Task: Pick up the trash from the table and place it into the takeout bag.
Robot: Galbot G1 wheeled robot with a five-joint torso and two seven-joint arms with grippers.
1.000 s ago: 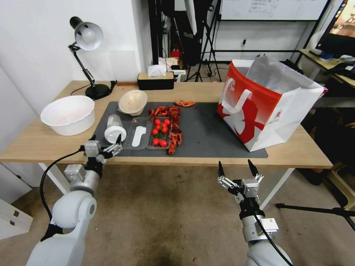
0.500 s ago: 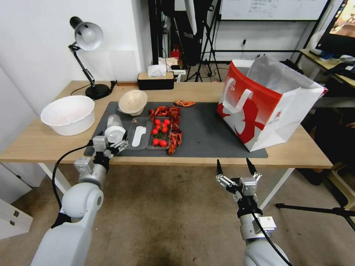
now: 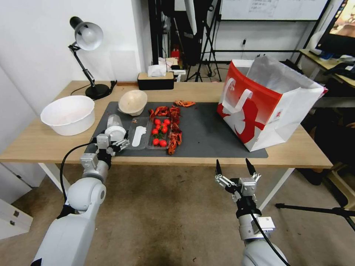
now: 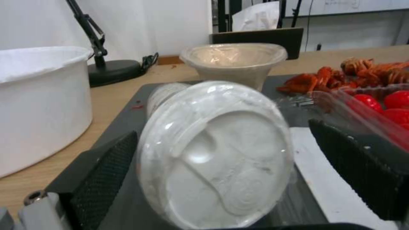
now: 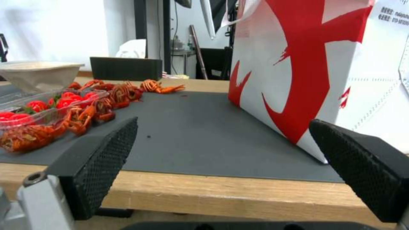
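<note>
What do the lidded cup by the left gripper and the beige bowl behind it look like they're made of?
The lidded cup, lying on its side between the open left gripper fingers, looks like thin clear plastic with a glossy moulded white lid that catches highlights. The beige bowl looks like matte paper pulp or fibre, seemingly under a clear film or lid; the look leaves that open.

White arms, black textured fingertips point(image 5: 102, 153)

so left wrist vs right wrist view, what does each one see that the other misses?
Left wrist: the open left claw straddling the clear white-lidded cup lying on its side, plus the white plastic bowl and lamp base.
Right wrist: the open right claw off the table's near edge, facing the takeout bag.
Both: beige bowl, crayfish shells, cherry tomato tray, grey mat.
</note>
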